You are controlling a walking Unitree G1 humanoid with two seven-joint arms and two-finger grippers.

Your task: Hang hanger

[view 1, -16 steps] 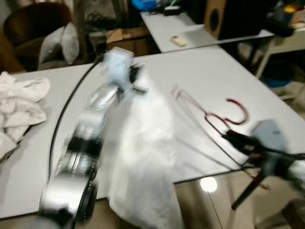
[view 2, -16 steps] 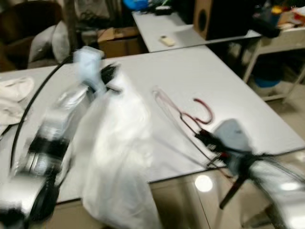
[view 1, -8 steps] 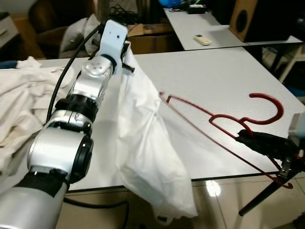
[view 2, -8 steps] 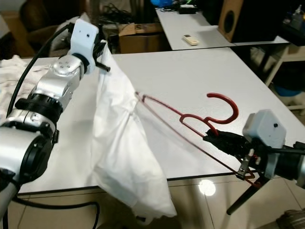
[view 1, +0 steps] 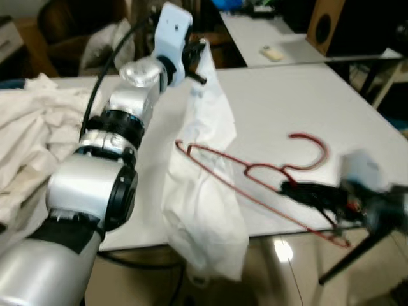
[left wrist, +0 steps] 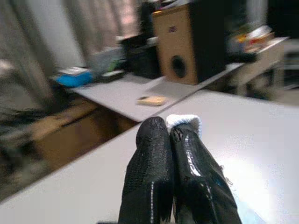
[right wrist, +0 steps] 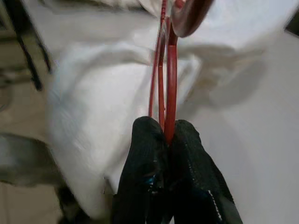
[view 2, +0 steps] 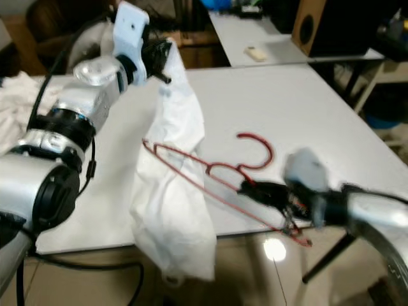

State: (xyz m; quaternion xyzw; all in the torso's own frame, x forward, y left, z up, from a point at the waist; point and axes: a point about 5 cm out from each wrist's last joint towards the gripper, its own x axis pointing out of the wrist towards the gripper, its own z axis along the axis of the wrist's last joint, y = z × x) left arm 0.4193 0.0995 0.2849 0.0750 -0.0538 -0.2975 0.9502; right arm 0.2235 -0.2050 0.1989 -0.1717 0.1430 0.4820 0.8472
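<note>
The red hanger [view 1: 255, 175] is in my right gripper [view 1: 299, 191], pinched at the neck just below the hook; in the right wrist view the two black fingers [right wrist: 149, 186] are clamped tight on the wires with no gap between them. Compared with half a second ago, the hanger's far tip has gone from lying just beside the white garment [view 1: 207, 191] to reaching across its front, so its far shoulder is now in front of the cloth while the hook curls back above and behind my right gripper. My left gripper [view 1: 194, 54] has risen and holds the garment's top edge higher over the white counter [view 1: 280, 95]; its fingers [left wrist: 154, 177] are pressed together on a bit of white cloth that peeks out past the tips. The garment hangs down from that gripper and drapes off the counter's near edge, between my two grippers. I read this as the threading step being still to come: one hanger arm is in front of the garment, not yet inside it, the other arm is also outside, near my right gripper. More white laundry [view 1: 32, 140] lies heaped beside my left arm. The frames are blurred, so I can't tell whether the tip is touching the fabric or only held in front of it.
</note>
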